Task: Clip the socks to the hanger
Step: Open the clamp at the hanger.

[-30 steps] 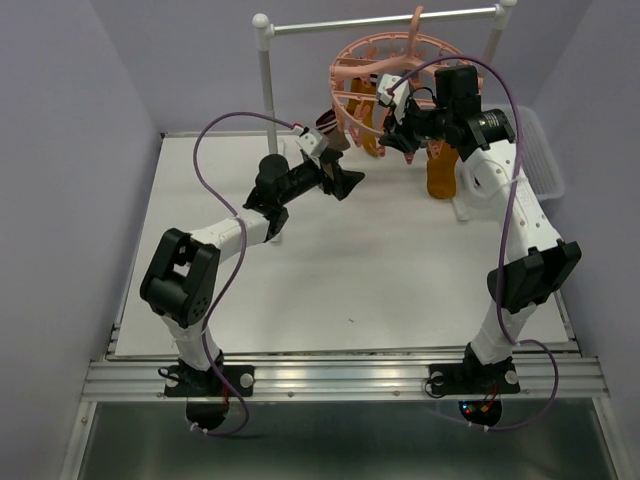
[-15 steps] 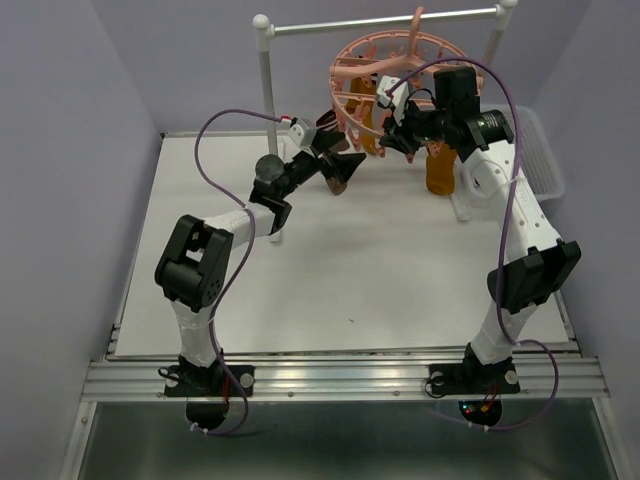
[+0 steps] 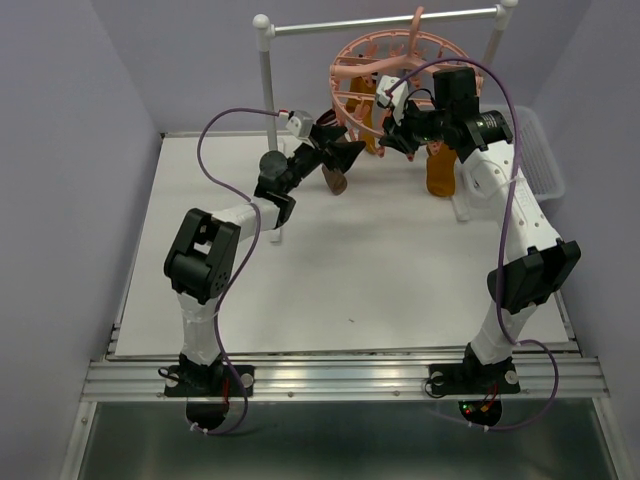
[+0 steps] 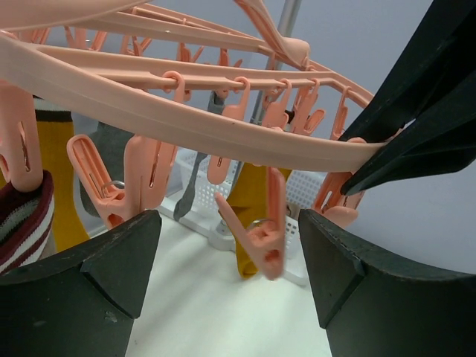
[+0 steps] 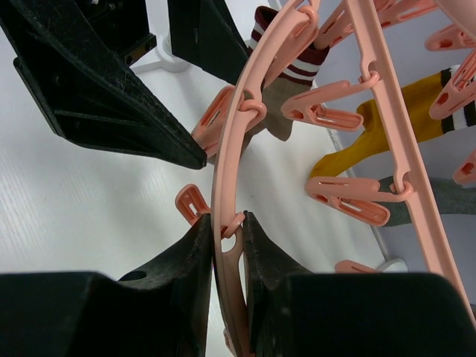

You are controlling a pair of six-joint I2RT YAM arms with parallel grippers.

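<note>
Overhead, the hanger point(image 3: 345, 70) hung from the rail point(image 3: 330, 24) at the far side of the table point(image 3: 380, 260), its ring roughly level. The right gripper point(image 3: 398, 138) was clamped on the ring. The left gripper point(image 3: 340, 153) stood spread at the ring's left edge, nearer the free clips, just above a brown sock point(image 3: 335, 182) already hanging. Compared with a second earlier, the left arm had risen and pushed in toward the hanger; the right had not shifted.

From the left wrist, one empty clip point(image 4: 256, 230) dangled straight ahead between the wide-apart fingers point(image 4: 111, 260), long axis vertical, touching neither. A mustard sock point(image 4: 56, 163) hung to the left beyond it.

From the right wrist, the fingers point(image 5: 190, 253) pinched the ring edge-on, with the striped-cuffed brown sock clipped farther along.
</note>
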